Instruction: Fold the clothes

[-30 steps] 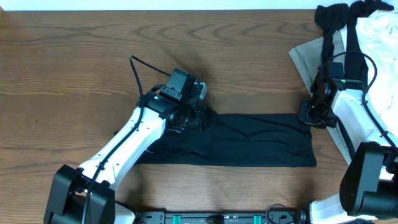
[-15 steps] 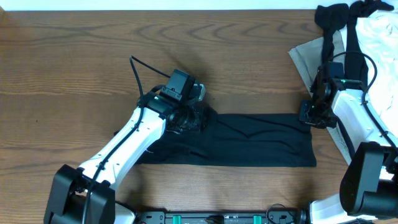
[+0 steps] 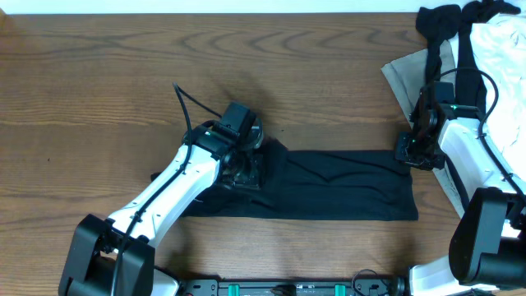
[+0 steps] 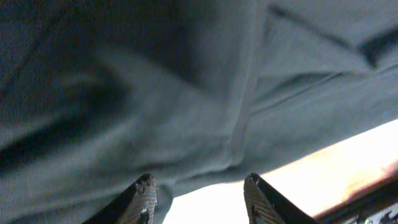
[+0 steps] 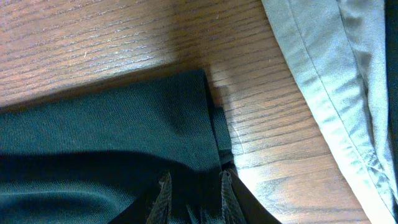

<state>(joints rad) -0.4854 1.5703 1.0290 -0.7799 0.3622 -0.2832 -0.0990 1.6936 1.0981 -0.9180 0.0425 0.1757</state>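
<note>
a black t-shirt (image 3: 345, 185), folded into a long band, lies across the near middle of the wooden table (image 3: 99, 82); the left gripper (image 3: 246, 168) stands over its upper left part, jaws apart with a bright gap showing between the fingertips (image 4: 146, 194) and nothing held, its arm hiding that end of the shirt; the right gripper (image 3: 408, 154) sits at the upper right corner, tips only slightly parted over the hem, and whether cloth is caught there cannot be told; just beyond that corner lies a beige garment (image 3: 404, 78), with a white garment (image 3: 505, 49) and another dark cloth (image 3: 440, 20) heaped at the far right edge; no lettering is legible on the shirt
</note>
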